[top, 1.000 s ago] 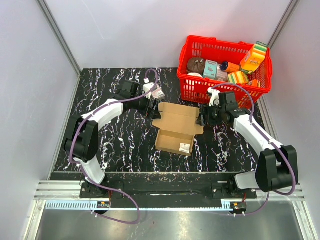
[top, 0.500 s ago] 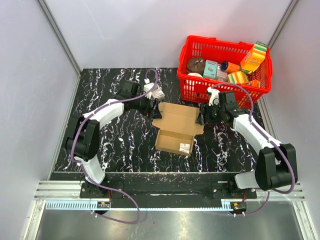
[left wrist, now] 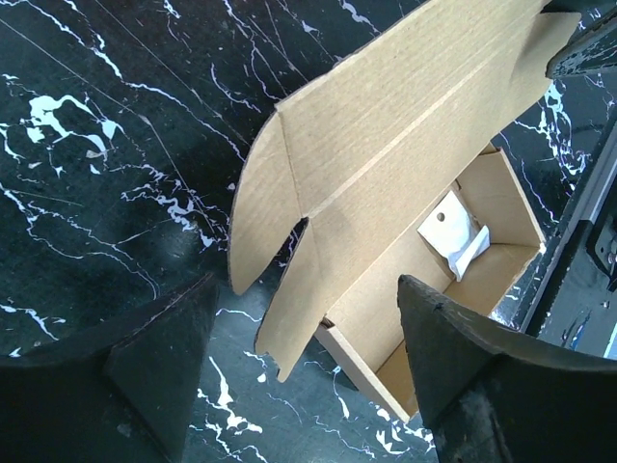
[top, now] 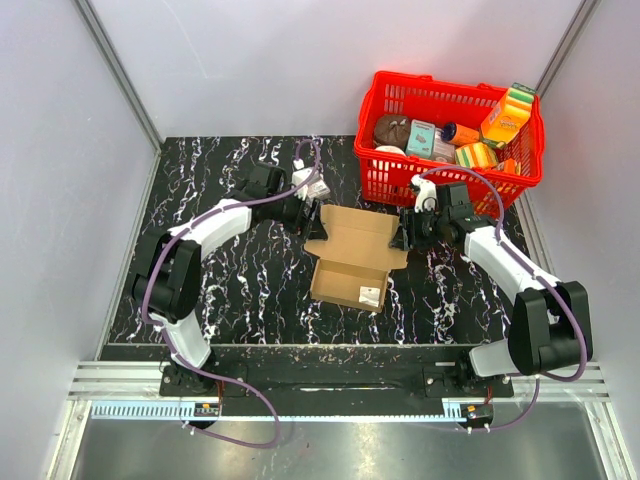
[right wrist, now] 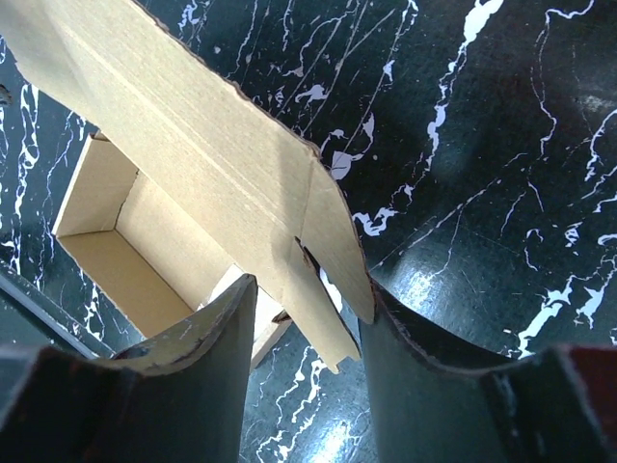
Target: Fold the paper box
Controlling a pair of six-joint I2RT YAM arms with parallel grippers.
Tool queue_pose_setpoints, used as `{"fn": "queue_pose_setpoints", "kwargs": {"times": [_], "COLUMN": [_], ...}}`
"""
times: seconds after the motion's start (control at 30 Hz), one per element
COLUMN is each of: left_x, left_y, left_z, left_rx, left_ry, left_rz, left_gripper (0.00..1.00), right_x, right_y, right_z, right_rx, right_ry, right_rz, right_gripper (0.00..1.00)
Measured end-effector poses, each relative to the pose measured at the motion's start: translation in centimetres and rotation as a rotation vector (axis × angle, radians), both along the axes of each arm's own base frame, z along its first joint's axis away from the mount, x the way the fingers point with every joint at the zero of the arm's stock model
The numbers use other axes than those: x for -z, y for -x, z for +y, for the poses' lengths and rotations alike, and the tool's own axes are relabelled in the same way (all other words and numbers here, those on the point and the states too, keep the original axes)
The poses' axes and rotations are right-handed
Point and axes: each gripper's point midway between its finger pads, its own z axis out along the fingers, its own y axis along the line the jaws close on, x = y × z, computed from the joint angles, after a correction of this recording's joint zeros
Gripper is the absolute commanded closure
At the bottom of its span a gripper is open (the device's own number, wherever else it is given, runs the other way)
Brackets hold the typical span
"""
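The paper box [top: 349, 270] is plain brown cardboard standing open in the middle of the table, its lid raised at the back. A white scrap [left wrist: 455, 231] lies inside it. My left gripper [top: 308, 216] is at the lid's left end. In the left wrist view the lid [left wrist: 386, 125] and its two rounded side flaps [left wrist: 289, 318] reach between my wide-open fingers [left wrist: 482, 376] without touching them. My right gripper [top: 405, 232] is at the lid's right end. There the lid's side flaps [right wrist: 323, 289] sit between the narrower open fingers, the outer flap resting against the right finger [right wrist: 434, 376].
A red basket [top: 381, 185] full of colourful grocery packs stands at the back right, just behind my right gripper. The table [top: 240, 290] is black marble-patterned, walled in on the left, right and back by light panels.
Both grippers have narrowed, the right one more. The left arm has edged right and the right arm left, each closing in on its end of the lid. The box has not moved.
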Motion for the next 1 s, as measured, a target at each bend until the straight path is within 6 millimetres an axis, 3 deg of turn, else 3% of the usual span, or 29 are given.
{"fn": "queue_pose_setpoints", "kwargs": {"times": [0.17, 0.37, 0.63, 1.0], "left_x": [0.2, 0.7, 1.4, -1.3], "left_y": [0.5, 1.1, 1.6, 1.8], "left_z": [-0.4, -0.5, -0.1, 0.3], "left_rx": [0.010, 0.014, -0.003, -0.036], "left_ry": [-0.010, -0.039, -0.094, -0.115], "left_rz": [0.006, 0.021, 0.036, -0.036], "left_gripper": [0.24, 0.33, 0.40, 0.41], "right_x": [0.1, 0.1, 0.0, -1.6], "right_y": [0.4, 0.9, 1.5, 2.4], "right_z": [0.1, 0.1, 0.2, 0.0], "right_rx": [-0.010, -0.013, -0.023, -0.021], "right_ry": [-0.007, -0.003, -0.009, -0.014], "right_rz": [0.015, 0.041, 0.066, 0.040], "right_gripper": [0.56, 0.66, 0.71, 0.79]}}
